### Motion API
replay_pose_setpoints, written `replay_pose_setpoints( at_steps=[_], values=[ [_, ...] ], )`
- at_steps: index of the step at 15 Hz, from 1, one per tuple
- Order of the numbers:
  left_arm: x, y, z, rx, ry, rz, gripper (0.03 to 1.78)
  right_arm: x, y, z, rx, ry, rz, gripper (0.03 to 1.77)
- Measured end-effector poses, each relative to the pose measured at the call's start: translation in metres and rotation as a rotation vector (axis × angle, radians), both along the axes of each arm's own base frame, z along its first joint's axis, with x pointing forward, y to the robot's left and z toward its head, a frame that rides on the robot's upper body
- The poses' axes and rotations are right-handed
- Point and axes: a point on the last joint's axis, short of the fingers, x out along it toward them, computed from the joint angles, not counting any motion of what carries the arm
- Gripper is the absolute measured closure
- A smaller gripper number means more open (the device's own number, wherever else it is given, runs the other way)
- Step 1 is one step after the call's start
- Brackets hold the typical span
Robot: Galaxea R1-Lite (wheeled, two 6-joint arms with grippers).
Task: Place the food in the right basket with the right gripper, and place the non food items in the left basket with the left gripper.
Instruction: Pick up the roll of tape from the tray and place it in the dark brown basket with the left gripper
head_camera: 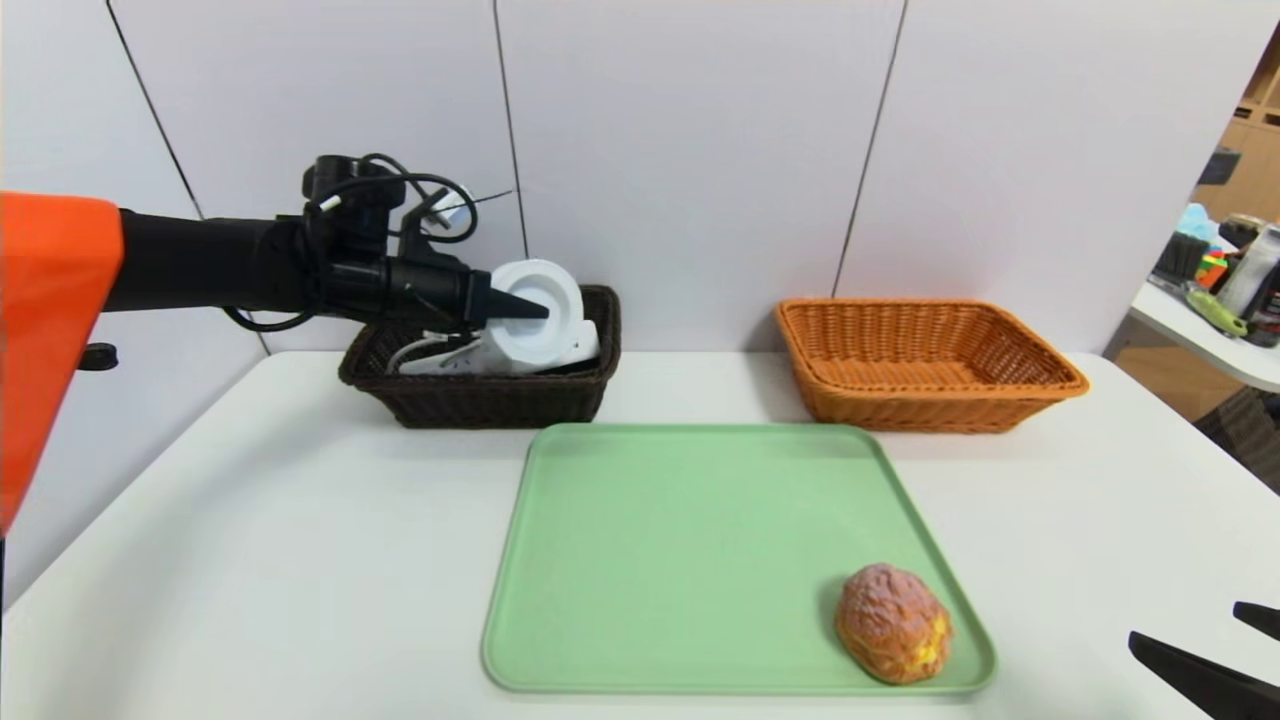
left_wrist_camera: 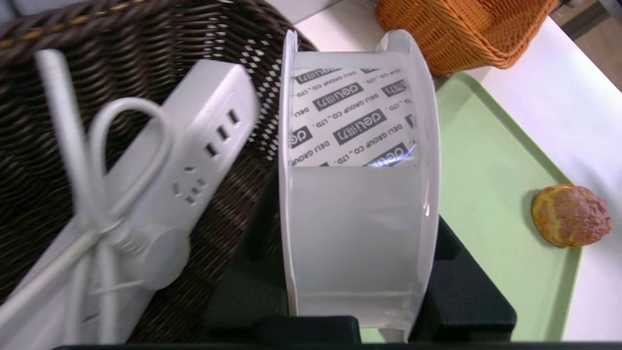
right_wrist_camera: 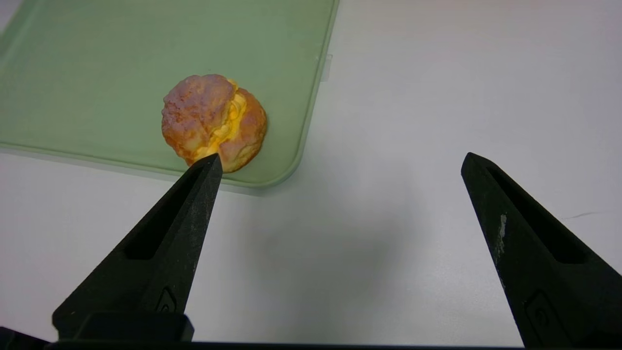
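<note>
My left gripper [head_camera: 545,308] [left_wrist_camera: 357,233] is shut on a white tape roll [head_camera: 560,290] [left_wrist_camera: 357,121], holding it upright over the right end of the dark brown basket [head_camera: 480,400] [left_wrist_camera: 48,146]. A white power strip [head_camera: 450,362] [left_wrist_camera: 194,160] with its cable lies in that basket. A brown cream puff [head_camera: 893,622] [left_wrist_camera: 571,215] [right_wrist_camera: 214,121] with yellow filling sits at the near right corner of the green tray [head_camera: 680,560] [right_wrist_camera: 97,73]. My right gripper [head_camera: 1185,622] [right_wrist_camera: 341,156] is open over the bare table, right of the tray. The orange basket [head_camera: 930,400] [left_wrist_camera: 461,34] holds nothing.
Both baskets stand at the back of the white table [head_camera: 250,550], against the white wall panels. A second table [head_camera: 1230,350] with clutter stands off to the far right.
</note>
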Motion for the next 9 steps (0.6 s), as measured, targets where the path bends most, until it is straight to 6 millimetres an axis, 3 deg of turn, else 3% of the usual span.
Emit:
replay_pose_setpoints(
  at_steps=[8,9],
  values=[
    [0.010,-0.004,-0.013,0.000,0.001,-0.004,1.22,-0.002,0.000,0.000,0.000,-0.009,0.004,0.10],
    [0.011,-0.005,-0.013,-0.001,-0.001,-0.006,1.08,-0.002,0.000,0.000,0.001,-0.009,0.004,0.10]
  ],
)
